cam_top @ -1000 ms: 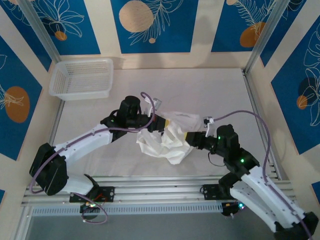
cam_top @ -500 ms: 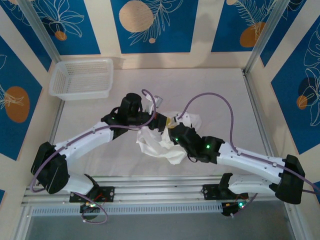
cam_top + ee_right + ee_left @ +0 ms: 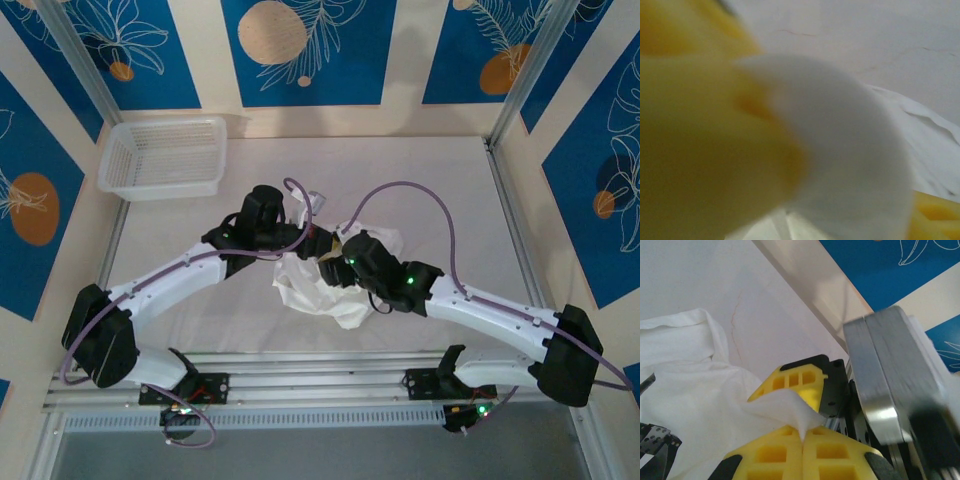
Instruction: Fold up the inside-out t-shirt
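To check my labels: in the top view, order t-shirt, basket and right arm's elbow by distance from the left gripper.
From the left gripper:
1. t-shirt, pinched in it, centre.
2. basket, far left corner.
3. right arm's elbow, near right.

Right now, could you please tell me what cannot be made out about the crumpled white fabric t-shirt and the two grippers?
Right gripper: open, but exactly where its fingers are relative to the cloth is unclear; the right wrist view is blurred by cloth against the lens, and the top view is too small.
Crumpled white fabric t-shirt: sleeves and collar are hidden in the top view, bunched and partly covered by the grippers.
Left gripper: shut on a fold; which part of the shirt, cannot tell.
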Tool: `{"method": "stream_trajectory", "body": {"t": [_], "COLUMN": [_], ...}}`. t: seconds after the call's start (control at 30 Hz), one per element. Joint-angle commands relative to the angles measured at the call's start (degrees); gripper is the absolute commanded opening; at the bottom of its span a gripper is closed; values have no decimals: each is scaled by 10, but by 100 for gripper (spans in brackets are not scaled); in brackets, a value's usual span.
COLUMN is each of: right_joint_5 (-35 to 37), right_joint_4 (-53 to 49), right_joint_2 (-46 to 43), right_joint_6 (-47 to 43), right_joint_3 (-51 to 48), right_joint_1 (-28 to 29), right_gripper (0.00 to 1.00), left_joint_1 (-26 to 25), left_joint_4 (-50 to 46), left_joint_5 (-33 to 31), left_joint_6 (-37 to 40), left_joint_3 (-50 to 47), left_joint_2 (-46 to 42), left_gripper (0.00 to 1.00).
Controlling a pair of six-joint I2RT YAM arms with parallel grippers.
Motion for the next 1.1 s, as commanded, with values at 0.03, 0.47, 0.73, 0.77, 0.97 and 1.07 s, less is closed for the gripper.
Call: {"method": "stream_trajectory", "body": {"t": [0.03, 0.47, 0.73, 0.77, 0.97, 1.07], "right_joint_5": [-13, -29, -168, -165, -207, -110], "right_joint_4": [27, -33, -129, -145, -89, -30], "right_joint_2": [11, -119, -251, -257, -277, -260], "right_joint_6": [-71, 45, 129, 126, 123, 131], "right_joint_3": [13, -37, -147, -146, -129, -110], "right_joint_1": [21, -70, -194, -200, -146, -46], "right_gripper": [80, 23, 21, 22, 35, 42], "left_joint_1": [-3, -3, -3, -3, -3, -4], "left_joint_4": [1, -32, -10, -11, -13, -10], "left_joint_5": [10, -18, -4, -3, -2, -3], "left_joint_6": [9, 33, 20, 21, 20, 15], "left_joint_3": [20, 16, 15, 16, 18, 15], "left_joint_2": [-2, -7, 4, 5, 3, 5], "left_gripper": [0, 0, 0, 0, 0, 0]}}
